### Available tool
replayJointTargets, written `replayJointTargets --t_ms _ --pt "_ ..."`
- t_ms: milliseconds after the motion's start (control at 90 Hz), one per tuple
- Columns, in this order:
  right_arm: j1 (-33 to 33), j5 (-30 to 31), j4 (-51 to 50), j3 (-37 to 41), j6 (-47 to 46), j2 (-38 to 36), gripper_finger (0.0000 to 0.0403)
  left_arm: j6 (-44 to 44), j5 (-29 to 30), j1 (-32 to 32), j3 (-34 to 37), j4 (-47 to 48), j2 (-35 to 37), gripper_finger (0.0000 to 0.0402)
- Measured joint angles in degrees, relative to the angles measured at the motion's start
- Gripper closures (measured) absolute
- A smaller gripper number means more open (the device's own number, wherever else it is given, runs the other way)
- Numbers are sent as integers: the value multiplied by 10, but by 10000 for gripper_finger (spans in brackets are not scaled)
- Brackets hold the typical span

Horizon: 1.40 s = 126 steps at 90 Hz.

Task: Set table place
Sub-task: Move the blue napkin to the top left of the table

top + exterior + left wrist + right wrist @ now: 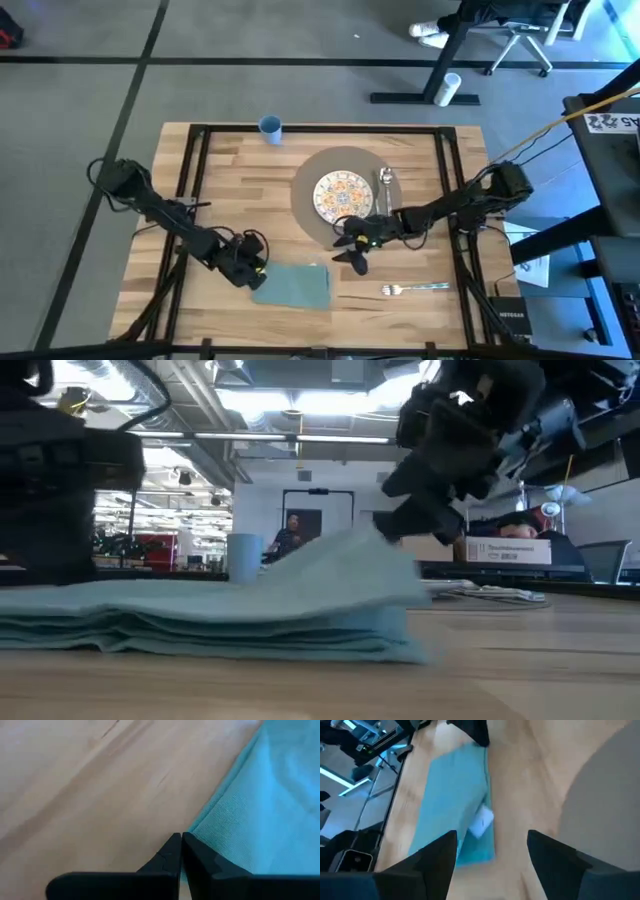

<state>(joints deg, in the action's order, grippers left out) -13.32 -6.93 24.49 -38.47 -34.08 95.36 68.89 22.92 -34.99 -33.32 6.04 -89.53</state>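
Note:
The round grey-brown place point(312, 215) lies on the table point(230, 180), a patterned plate point(342, 195) and a spoon point(385, 180) on it. A folded teal napkin point(294, 285) lies flat near the front edge. In the low view, the upper layer point(345, 565) of the napkin point(200, 615) stands raised at one end. My left gripper point(250, 268) is shut, its tips point(181, 839) at the napkin's left edge point(205, 817). My right gripper point(355, 255) hangs open above the bare wood between the napkin point(452, 805) and the place point(605, 795), holding nothing. My left gripper's shut fingertips point(172, 845) sit low at the napkin's left edge point(200, 822), coming from the table's left. Whether they touch or pinch the cloth, I cannot tell; the fingers themselves cover that spot.
A fork point(415, 289) lies near the front right. A blue cup point(270, 127) stands at the far edge. A white tag point(482, 825) shows on the napkin's side nearest my right gripper. Bare wood lies left of the place.

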Motion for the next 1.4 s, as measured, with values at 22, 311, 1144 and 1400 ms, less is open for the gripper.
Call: replayJointTargets --t_ms 22,311,1144,1400 --pt "-2 -6 0 -3 -4 4 173 -4 0 2 0 -4 -2 402" --pt "-22 -14 11 -14 -10 17 173 -93 3 34 -12 -22 -4 401" --pt "-34 -92 -11 -13 5 17 387 -271 -100 75 -80 -23 -53 402" --pt "-60 -77 -10 -13 -17 17 401 -133 -78 10 -82 -37 -98 402"
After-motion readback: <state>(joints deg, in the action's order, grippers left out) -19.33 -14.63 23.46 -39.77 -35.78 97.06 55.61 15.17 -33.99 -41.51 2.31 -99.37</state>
